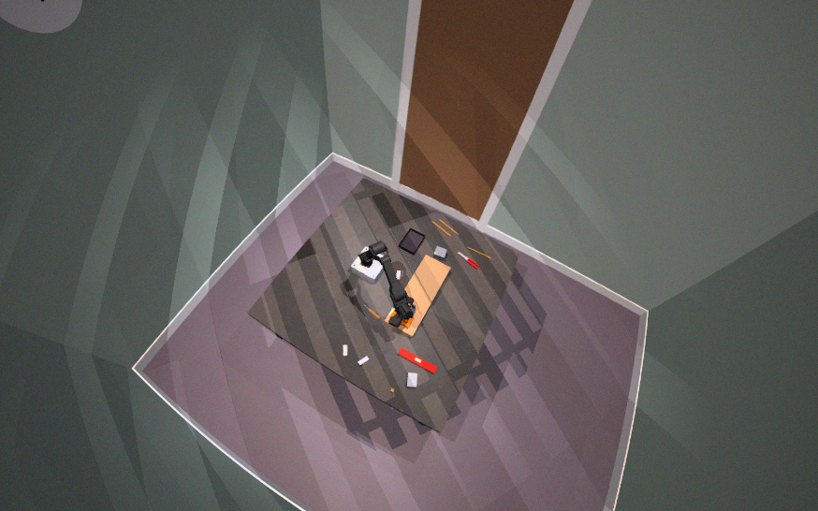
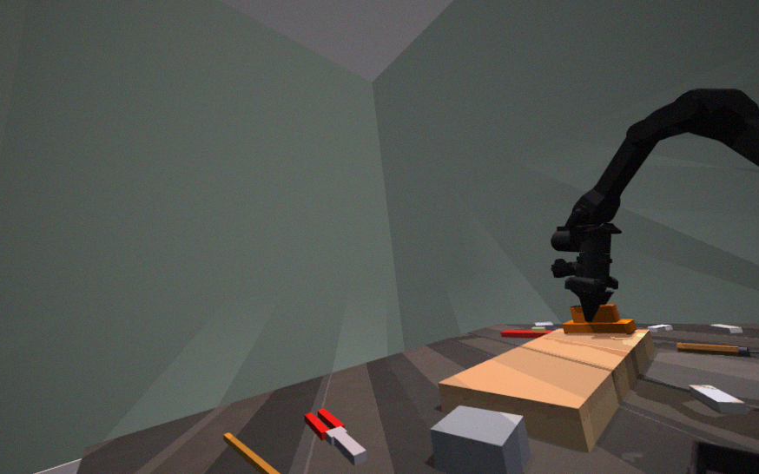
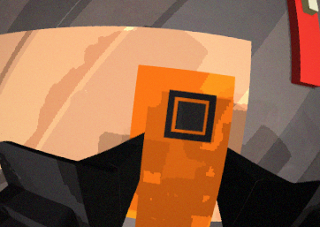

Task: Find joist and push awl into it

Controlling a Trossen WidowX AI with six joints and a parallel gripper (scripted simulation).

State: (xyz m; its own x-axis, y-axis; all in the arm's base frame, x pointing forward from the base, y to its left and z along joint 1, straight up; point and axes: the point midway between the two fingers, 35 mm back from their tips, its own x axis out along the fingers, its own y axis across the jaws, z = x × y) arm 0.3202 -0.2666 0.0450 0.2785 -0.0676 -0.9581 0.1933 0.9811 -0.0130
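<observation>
The stud finder (image 1: 407, 321) (image 2: 598, 325) (image 3: 186, 172) is glowing orange, its face showing a dark square inside a thin orange outline and a dark frame; the floor panel (image 1: 428, 285) (image 2: 536, 367) (image 3: 88, 84) is showing pale tan with darker shadow bands; the level (image 1: 425, 363) (image 2: 524, 333) (image 3: 305, 44) is showing red; the pliers (image 1: 469, 260) (image 2: 335, 434) are pairing red handles with light grey; the tabletop (image 1: 329, 254) (image 2: 276, 411) (image 3: 133, 4) is carrying brown-grey stripes.

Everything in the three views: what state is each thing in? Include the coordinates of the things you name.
Black parallel-jaw gripper (image 1: 403, 317) (image 2: 590, 318) (image 3: 179, 142): shut on the orange stud finder.
Orange block-shaped stud finder (image 2: 599, 327) (image 3: 187, 172): held, level, low at the panel's end; contact uncertain.
Pale wooden floor panel (image 1: 428, 285) (image 2: 524, 373) (image 3: 102, 75): lying flat.
Orange-handled awl (image 1: 372, 313) (image 2: 709, 348): lying on its side, ungripped.
Black rectangular tray (image 1: 402, 246) (image 2: 696, 459): upright, no stud finder inside.
</observation>
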